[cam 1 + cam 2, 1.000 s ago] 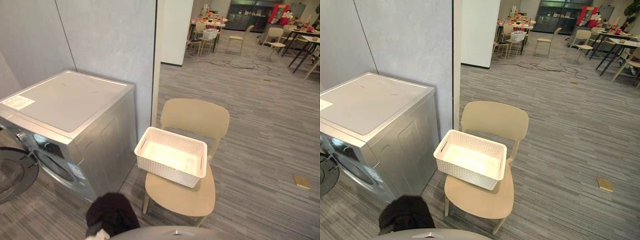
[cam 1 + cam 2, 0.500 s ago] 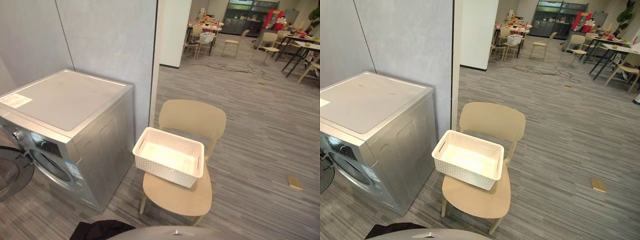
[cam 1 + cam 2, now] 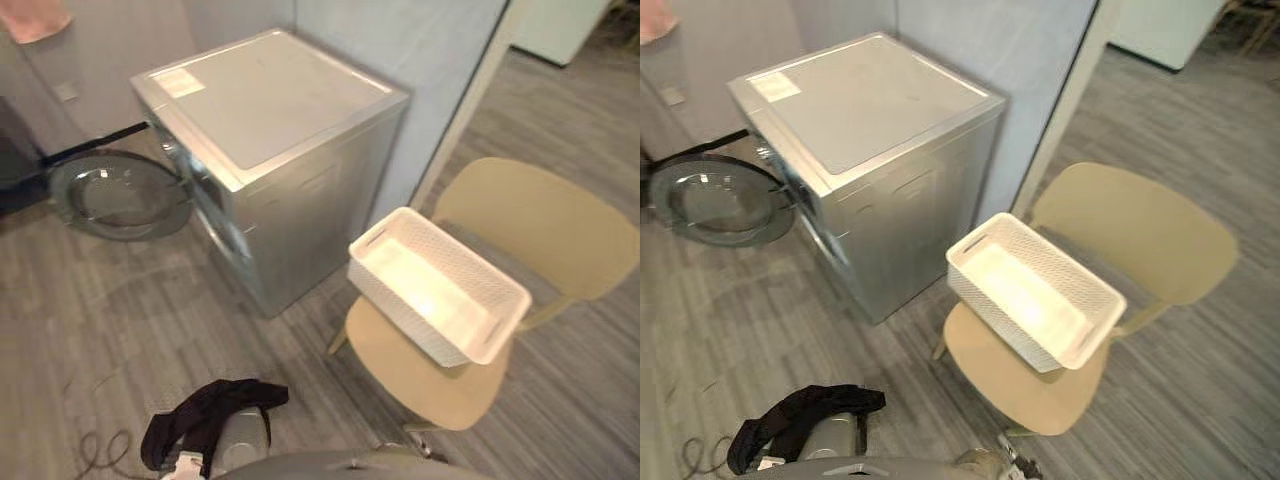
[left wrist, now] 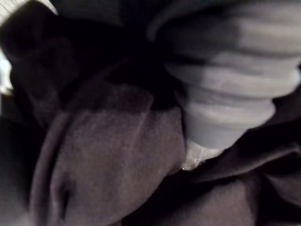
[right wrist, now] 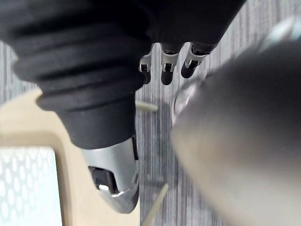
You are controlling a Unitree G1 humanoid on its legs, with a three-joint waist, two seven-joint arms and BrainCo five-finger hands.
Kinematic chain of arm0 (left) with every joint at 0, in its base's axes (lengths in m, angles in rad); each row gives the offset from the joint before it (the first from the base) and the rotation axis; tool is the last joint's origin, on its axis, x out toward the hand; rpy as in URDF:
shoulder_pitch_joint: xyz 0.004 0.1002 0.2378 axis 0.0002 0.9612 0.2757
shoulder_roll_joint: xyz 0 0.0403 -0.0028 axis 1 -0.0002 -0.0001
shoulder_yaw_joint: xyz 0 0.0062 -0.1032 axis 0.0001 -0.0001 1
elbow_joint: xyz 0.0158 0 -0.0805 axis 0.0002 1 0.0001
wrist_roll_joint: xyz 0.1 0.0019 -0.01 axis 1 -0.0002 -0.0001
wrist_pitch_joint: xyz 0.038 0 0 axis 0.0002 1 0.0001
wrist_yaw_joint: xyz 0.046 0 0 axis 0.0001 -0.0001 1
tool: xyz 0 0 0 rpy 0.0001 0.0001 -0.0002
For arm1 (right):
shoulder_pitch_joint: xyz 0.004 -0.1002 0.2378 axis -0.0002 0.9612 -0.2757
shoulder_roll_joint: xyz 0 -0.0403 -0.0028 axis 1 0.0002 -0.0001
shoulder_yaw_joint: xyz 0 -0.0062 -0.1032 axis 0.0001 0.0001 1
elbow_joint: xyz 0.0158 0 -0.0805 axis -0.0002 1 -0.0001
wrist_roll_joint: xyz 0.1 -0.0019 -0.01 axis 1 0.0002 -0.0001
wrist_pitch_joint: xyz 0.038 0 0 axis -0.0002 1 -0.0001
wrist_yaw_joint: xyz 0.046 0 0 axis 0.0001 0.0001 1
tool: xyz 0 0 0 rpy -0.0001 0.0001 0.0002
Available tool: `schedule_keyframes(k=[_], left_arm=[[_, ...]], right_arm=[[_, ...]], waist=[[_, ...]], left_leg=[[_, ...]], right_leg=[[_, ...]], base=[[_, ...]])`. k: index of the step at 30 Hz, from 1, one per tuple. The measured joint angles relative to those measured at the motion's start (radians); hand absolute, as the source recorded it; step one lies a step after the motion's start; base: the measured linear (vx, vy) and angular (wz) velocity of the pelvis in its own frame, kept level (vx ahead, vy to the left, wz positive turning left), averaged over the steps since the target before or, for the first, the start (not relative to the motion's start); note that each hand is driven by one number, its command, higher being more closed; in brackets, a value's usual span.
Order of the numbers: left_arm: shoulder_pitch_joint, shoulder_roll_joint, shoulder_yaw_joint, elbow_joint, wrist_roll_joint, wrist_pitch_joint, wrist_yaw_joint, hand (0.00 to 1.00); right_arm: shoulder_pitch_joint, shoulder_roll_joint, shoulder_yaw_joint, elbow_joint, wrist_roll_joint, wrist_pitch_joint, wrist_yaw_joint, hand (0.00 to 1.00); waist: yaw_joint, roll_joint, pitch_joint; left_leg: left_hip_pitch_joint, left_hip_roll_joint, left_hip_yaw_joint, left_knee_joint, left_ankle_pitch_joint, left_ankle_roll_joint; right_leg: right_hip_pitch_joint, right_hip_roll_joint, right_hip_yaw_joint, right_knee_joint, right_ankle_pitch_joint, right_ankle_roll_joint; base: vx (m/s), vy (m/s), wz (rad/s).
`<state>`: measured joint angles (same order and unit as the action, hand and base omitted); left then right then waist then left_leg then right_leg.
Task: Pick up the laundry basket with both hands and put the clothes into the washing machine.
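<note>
Dark clothes (image 4: 108, 155) hide much of left hand (image 4: 225, 94).

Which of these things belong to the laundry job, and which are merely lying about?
Job: laundry basket, empty; dark clothes; washing machine, its door open.
Lying about: beige chair under the basket; pink cloth.
</note>
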<state>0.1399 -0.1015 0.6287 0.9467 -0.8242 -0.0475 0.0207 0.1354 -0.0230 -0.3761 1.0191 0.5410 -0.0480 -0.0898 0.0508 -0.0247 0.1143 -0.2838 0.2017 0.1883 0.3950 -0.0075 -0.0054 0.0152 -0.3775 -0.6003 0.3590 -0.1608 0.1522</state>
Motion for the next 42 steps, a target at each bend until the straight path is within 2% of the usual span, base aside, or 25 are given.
schedule_keyframes(k=[2,3,4,6,8,11,12,14,15,16,17,18,19,22,24,27,29,30,31,32,34,35,36,39,42], left_arm=[[-0.006,0.002,0.002,0.003,0.000,-0.005,0.008,1.00],[-0.012,0.008,0.002,0.009,-0.002,-0.005,0.016,1.00],[-0.022,0.029,-0.007,0.020,-0.005,-0.004,0.020,1.00],[-0.026,0.077,-0.065,0.046,-0.010,-0.004,0.022,1.00],[-0.046,0.106,-0.136,0.066,-0.009,-0.002,0.025,1.00],[-0.070,0.126,-0.215,0.090,-0.006,0.000,0.028,1.00],[-0.072,0.117,-0.259,0.091,-0.002,0.002,0.030,1.00],[-0.072,0.117,-0.301,0.090,0.002,0.006,0.029,1.00],[-0.070,0.120,-0.329,0.088,0.005,0.005,0.029,1.00],[-0.046,0.115,-0.348,0.084,0.008,0.002,0.029,1.00],[-0.043,0.116,-0.356,0.092,0.015,0.003,0.029,1.00],[-0.045,0.134,-0.352,0.092,0.024,0.001,0.032,1.00],[-0.043,0.138,-0.331,0.082,0.030,-0.001,0.031,1.00],[-0.044,0.120,-0.294,0.077,0.058,0.008,0.025,1.00],[-0.059,0.113,-0.266,0.072,0.082,0.013,0.017,1.00],[-0.097,0.082,-0.225,0.059,0.106,0.012,0.009,1.00],[-0.102,0.063,-0.203,0.045,0.116,0.011,-0.002,1.00],[-0.102,0.060,-0.196,0.045,0.120,0.010,-0.006,1.00],[-0.100,0.052,-0.193,0.045,0.121,0.010,-0.007,1.00],[-0.087,0.032,-0.190,0.045,0.122,0.011,-0.010,1.00],[-0.093,0.018,-0.181,0.045,0.123,0.016,-0.014,1.00],[-0.101,0.012,-0.172,0.044,0.124,0.017,-0.015,1.00],[-0.114,0.009,-0.156,0.043,0.124,0.018,-0.017,1.00],[-0.099,0.017,-0.151,0.044,0.124,0.019,-0.020,1.00],[-0.091,0.030,-0.139,0.041,0.122,0.016,-0.021,1.00]], right_arm=[[-0.001,-0.002,-0.004,-0.019,0.000,0.003,-0.012,0.00],[-0.003,0.004,-0.019,-0.019,-0.001,0.002,-0.017,0.00],[-0.023,0.017,-0.041,-0.011,0.001,0.006,-0.020,0.00],[-0.045,0.034,-0.039,0.017,0.000,0.011,-0.009,0.00],[-0.059,0.035,-0.038,0.026,0.000,0.012,-0.006,0.00],[-0.071,0.021,-0.038,0.043,0.000,0.012,-0.005,0.00],[-0.076,-0.003,-0.038,0.049,0.001,0.011,-0.003,0.00],[-0.094,-0.044,-0.043,0.059,0.002,0.009,-0.001,0.00],[-0.081,-0.060,-0.059,0.064,0.004,0.011,-0.003,0.00],[-0.080,-0.095,-0.059,0.039,0.003,0.001,-0.003,0.00],[-0.091,-0.097,-0.063,0.030,0.004,0.000,-0.002,0.00],[-0.099,-0.082,-0.067,0.019,0.004,0.003,0.001,0.00],[-0.099,-0.053,-0.071,0.019,0.004,0.009,0.005,0.00],[-0.086,0.019,-0.073,0.009,0.014,0.015,0.023,0.00],[-0.063,0.037,-0.072,-0.009,0.023,0.021,0.025,0.00],[-0.009,0.046,-0.093,-0.019,0.036,0.027,0.024,0.00],[0.040,0.054,-0.099,-0.010,0.047,0.031,0.023,0.00],[0.053,0.057,-0.097,-0.004,0.045,0.033,0.023,0.00],[0.068,0.053,-0.106,0.006,0.050,0.032,0.024,0.00],[0.076,0.041,-0.115,0.012,0.046,0.031,0.023,0.00],[0.076,0.027,-0.119,0.007,0.045,0.030,0.024,0.00],[0.076,0.024,-0.119,0.006,0.045,0.030,0.023,0.00],[0.075,0.019,-0.118,0.001,0.045,0.030,0.023,0.00],[0.040,0.002,-0.057,-0.015,0.046,0.028,0.022,0.00],[0.000,-0.005,0.002,-0.026,0.046,0.026,0.022,0.00]], waist=[[-0.004,0.008,0.002],[-0.004,0.014,0.003],[-0.002,-0.011,0.014],[-0.006,-0.032,0.010],[-0.010,-0.026,0.013],[-0.006,-0.006,0.001],[-0.010,0.009,-0.006],[-0.023,0.024,-0.011],[-0.023,0.005,-0.016],[-0.011,0.069,-0.029],[-0.016,0.070,-0.020],[-0.023,0.072,-0.006],[-0.017,0.062,0.003],[-0.024,-0.002,0.015],[-0.024,-0.011,0.020],[-0.050,-0.001,0.017],[-0.055,0.001,0.011],[-0.059,-0.003,0.002],[-0.051,-0.001,-0.018],[-0.053,0.034,-0.048],[-0.069,0.061,-0.060],[-0.067,0.069,-0.055],[-0.049,0.076,-0.047],[-0.026,0.070,-0.035],[-0.011,0.054,-0.033]], left_leg=[[0.062,0.073,0.009,-0.025,-0.057,-0.043],[0.085,0.060,0.010,-0.056,-0.085,-0.103],[0.089,0.027,0.004,-0.070,-0.073,-0.126],[0.072,-0.001,-0.017,-0.056,-0.080,-0.130],[0.052,-0.022,-0.052,-0.012,-0.104,-0.125],[0.019,-0.064,-0.077,0.043,-0.144,-0.100],[0.000,-0.104,-0.083,0.055,-0.171,-0.083],[-0.007,-0.168,-0.106,0.024,-0.174,-0.076],[0.022,-0.231,-0.109,0.019,-0.178,-0.055],[0.067,-0.224,-0.129,0.002,-0.218,-0.044],[0.091,-0.237,-0.139,-0.011,-0.202,0.009],[0.135,-0.247,-0.158,-0.041,-0.191,0.021],[0.164,-0.245,-0.175,-0.064,-0.182,0.039],[0.215,-0.248,-0.183,-0.109,-0.178,0.049],[0.234,-0.242,-0.194,-0.123,-0.182,0.052],[0.247,-0.229,-0.244,-0.139,-0.199,0.033],[0.278,-0.221,-0.294,-0.130,-0.235,0.015],[0.281,-0.220,-0.306,-0.113,-0.252,0.005],[0.280,-0.194,-0.308,-0.061,-0.298,-0.013],[0.268,-0.153,-0.294,0.009,-0.329,-0.036],[0.186,-0.118,-0.266,0.224,-0.335,-0.055],[0.156,-0.107,-0.268,0.311,-0.319,-0.084],[0.096,-0.085,-0.273,0.497,-0.262,-0.149],[-0.009,-0.041,-0.253,0.733,-0.261,-0.121],[-0.075,0.044,-0.229,0.496,-0.285,-0.071]], right_leg=[[0.042,-0.008,-0.046,-0.014,0.022,0.025],[0.059,-0.009,-0.054,-0.038,0.043,0.039],[0.077,0.000,-0.049,-0.097,0.078,0.025],[0.106,0.029,-0.023,-0.184,0.115,0.007],[0.139,0.031,-0.022,-0.219,0.170,0.017],[0.156,-0.008,-0.045,-0.211,0.185,0.033],[0.145,-0.058,-0.051,-0.150,0.187,0.032],[0.120,-0.125,-0.070,-0.066,0.220,-0.018],[0.065,-0.209,-0.058,0.016,0.268,-0.141],[0.007,-0.208,-0.001,0.104,0.339,-0.279],[-0.020,-0.215,0.071,0.153,0.355,-0.309],[-0.078,-0.166,0.231,0.296,0.257,-0.226],[-0.134,-0.059,0.322,0.437,0.116,-0.171],[-0.241,0.142,0.317,0.529,-0.079,-0.163],[-0.301,0.235,0.314,0.441,-0.116,-0.153],[-0.325,0.336,0.393,0.167,-0.085,-0.148],[-0.278,0.343,0.450,0.093,-0.058,-0.185],[-0.248,0.337,0.455,0.046,-0.048,-0.176],[-0.210,0.337,0.396,0.009,0.041,-0.163],[-0.193,0.366,0.362,0.002,0.021,-0.180],[-0.144,0.398,0.334,-0.019,-0.011,-0.188],[-0.118,0.408,0.327,-0.026,-0.019,-0.194],[-0.066,0.429,0.326,-0.035,-0.035,-0.206],[0.030,0.455,0.400,-0.055,-0.062,-0.217],[0.044,0.445,0.526,-0.071,-0.073,-0.190]], base=[[0.06,0.225,0.67],[0.09,0.317,0.47],[0.09,0.312,0.38],[0.05,0.194,0.33],[0.00,0.162,0.39],[-0.08,0.187,0.31],[-0.12,0.210,0.46],[-0.10,0.308,0.68],[0.08,0.376,0.41],[0.17,0.306,0.27],[0.20,0.247,0.15],[0.13,0.180,0.41],[0.09,0.155,0.44],[0.07,0.050,0.27],[0.10,-0.017,0.13],[0.14,-0.087,0.61],[0.30,-0.201,0.81],[0.38,-0.257,0.65],[0.50,-0.294,0.45],[0.51,-0.272,0.43],[0.38,-0.165,0.52],[0.38,-0.142,0.28],[0.42,-0.121,-0.23],[0.29,-0.009,-0.70],[0.22,0.127,-1.14]])
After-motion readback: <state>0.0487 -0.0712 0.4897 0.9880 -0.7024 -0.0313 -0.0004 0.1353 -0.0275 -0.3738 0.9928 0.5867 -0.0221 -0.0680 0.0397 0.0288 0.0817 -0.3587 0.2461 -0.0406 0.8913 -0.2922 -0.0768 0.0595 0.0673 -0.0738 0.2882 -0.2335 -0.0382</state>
